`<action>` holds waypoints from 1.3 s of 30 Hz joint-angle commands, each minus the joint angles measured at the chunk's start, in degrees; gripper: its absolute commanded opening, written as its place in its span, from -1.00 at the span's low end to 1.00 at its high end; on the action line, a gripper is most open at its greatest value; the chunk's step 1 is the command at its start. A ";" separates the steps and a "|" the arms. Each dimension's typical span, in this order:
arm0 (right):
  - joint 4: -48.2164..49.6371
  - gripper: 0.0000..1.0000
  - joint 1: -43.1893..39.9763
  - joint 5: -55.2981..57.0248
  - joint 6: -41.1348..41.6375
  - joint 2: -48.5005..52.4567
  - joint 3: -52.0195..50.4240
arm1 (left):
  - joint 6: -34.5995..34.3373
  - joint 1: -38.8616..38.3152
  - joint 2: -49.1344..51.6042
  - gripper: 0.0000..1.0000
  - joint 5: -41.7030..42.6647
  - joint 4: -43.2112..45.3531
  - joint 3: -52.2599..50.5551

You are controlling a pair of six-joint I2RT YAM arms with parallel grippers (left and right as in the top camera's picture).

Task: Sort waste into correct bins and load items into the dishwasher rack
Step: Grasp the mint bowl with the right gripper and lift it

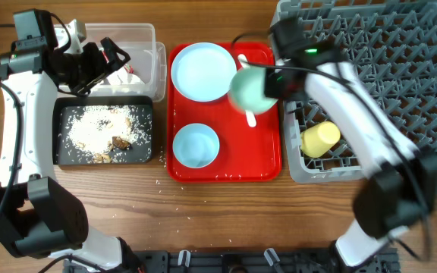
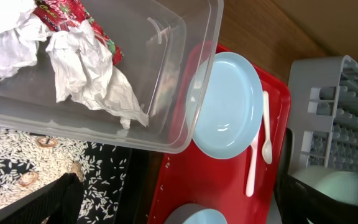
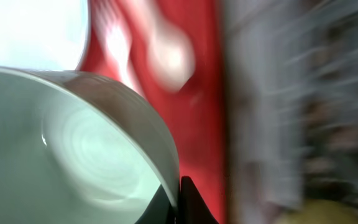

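My right gripper [image 1: 268,82] is shut on the rim of a light green bowl [image 1: 247,89], held above the right edge of the red tray; the pinch shows in the blurred right wrist view [image 3: 179,196]. My left gripper [image 1: 97,64] hangs open and empty over the clear tub [image 1: 146,34], which holds the crumpled napkin [image 2: 92,74] and red wrapper [image 2: 73,15]. The black tray [image 1: 146,155] holds rice scraps [image 1: 101,129]. The plate [image 1: 203,70], second bowl [image 1: 196,145], fork [image 2: 252,168] and spoon [image 2: 266,134] lie on the red tray. The yellow cup [image 1: 319,139] lies in the grey rack [image 1: 400,68].
The red tray [image 1: 260,159] sits between the bins and the rack. Loose rice grains [image 1: 161,182] lie on the wooden table in front of the black tray. The right arm reaches across the rack's left part.
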 commanded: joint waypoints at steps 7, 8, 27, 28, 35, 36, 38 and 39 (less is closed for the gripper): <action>34.64 -0.91 -2.21 52.54 -15.52 3.10 1.36 | 0.35 0.22 -0.31 0.99 0.07 0.04 0.42; 41.53 -0.91 -2.21 52.89 -22.14 5.86 1.36 | 0.33 0.22 -0.31 1.00 0.07 0.04 0.42; 65.42 -0.91 -3.52 61.22 -58.51 23.71 1.36 | 0.33 0.22 -0.31 1.00 0.07 0.04 0.42; 63.01 -0.91 -3.21 61.20 -58.53 23.71 1.36 | 0.35 0.22 -0.31 1.00 0.07 0.04 0.42; 53.88 -0.06 0.42 54.93 -58.34 23.69 1.36 | 0.33 0.22 -0.31 1.00 0.07 0.04 0.42; 52.09 0.04 0.76 53.29 -58.25 23.69 1.36 | 0.33 0.22 -0.31 1.00 0.07 0.04 0.42; 49.44 0.28 1.97 50.16 -54.82 23.43 1.38 | 0.35 0.22 -0.31 1.00 0.07 0.04 0.42; 49.31 0.38 2.58 48.41 -53.42 22.80 1.38 | 0.33 0.22 -0.31 1.00 0.07 0.04 0.42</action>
